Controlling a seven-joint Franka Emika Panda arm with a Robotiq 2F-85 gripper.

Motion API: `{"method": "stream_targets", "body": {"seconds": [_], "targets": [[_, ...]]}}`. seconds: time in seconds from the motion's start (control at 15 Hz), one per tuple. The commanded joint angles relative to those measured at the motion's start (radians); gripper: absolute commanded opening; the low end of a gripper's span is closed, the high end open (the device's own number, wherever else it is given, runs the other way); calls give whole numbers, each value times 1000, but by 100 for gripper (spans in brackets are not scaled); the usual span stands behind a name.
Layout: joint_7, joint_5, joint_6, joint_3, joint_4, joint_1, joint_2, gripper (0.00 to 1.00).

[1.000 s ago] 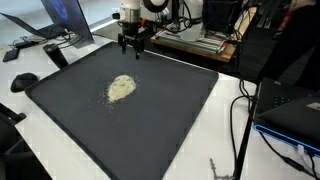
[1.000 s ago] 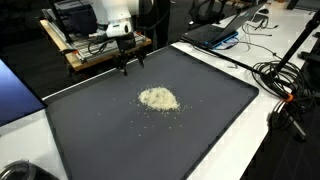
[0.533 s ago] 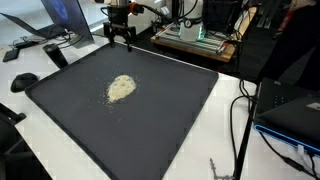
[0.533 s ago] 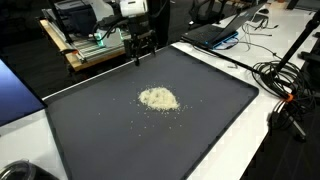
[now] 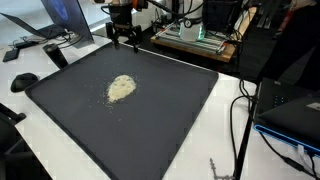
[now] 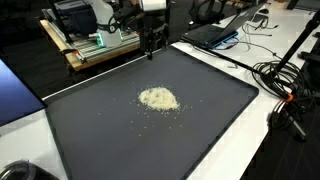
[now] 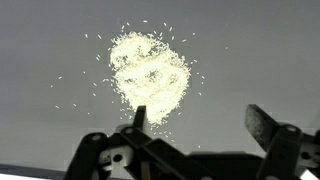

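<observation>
While your pincer [image 5: 124,43] hangs released, fingers spread wide and gripping nothing, it hovers over the edge of the dark mat [image 5: 170,120]. The pile of pale grains [image 5: 121,88] lies on the mat, below the pincer and well apart from it. In the wrist view it shows beyond the fingertips [image 7: 140,116], closer to one finger, with loose grains scattered round.
</observation>
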Motion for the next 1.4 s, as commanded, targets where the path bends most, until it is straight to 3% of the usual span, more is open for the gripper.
{"method": "stream_targets", "body": {"seconds": [0.0, 0.53, 0.93, 1.33], "targets": [[22, -9, -2, 38, 56, -29, 84, 100], [61, -28, 115, 59, 149, -48, 275, 100], [124, -19, 49, 56, 252, -60, 374, 100], [375, 11, -25, 30, 354, -38, 449, 100]]}}
